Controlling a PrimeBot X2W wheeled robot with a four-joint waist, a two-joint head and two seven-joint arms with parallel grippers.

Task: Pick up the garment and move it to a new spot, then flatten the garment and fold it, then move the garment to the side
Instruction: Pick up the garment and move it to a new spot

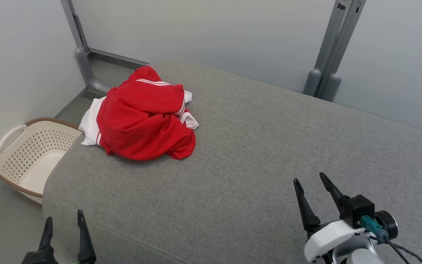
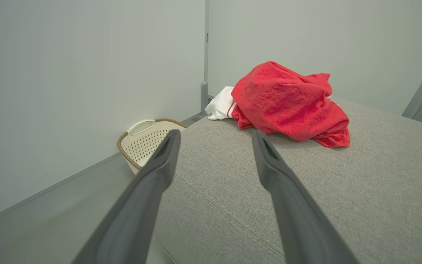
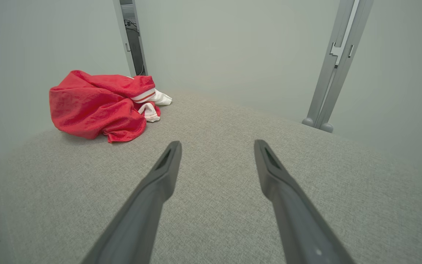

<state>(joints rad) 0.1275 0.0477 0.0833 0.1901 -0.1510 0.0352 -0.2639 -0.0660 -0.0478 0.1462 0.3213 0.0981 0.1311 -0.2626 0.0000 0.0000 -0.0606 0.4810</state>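
A crumpled red garment (image 1: pixel 145 119) with white stripes and white trim lies in a heap at the far left of the grey upholstered surface (image 1: pixel 255 146). Its white part hangs toward the left edge. My left gripper (image 1: pixel 64 219) stands open at the lower left, by the surface's near left corner, well short of the garment. From the left wrist the garment (image 2: pixel 288 102) shows ahead and to the right of the open left gripper (image 2: pixel 215 137). My right gripper (image 1: pixel 310 179) is open over the near right of the surface; from its wrist, the garment (image 3: pixel 97 106) lies far left of the right gripper (image 3: pixel 216 146).
A cream perforated laundry basket (image 1: pixel 31 154) with a brown rim sits on the floor left of the surface, against the wall. Grey metal posts (image 1: pixel 328 55) stand behind the surface at the back right, and another post (image 1: pixel 81 55) at the back left. Pale walls close in.
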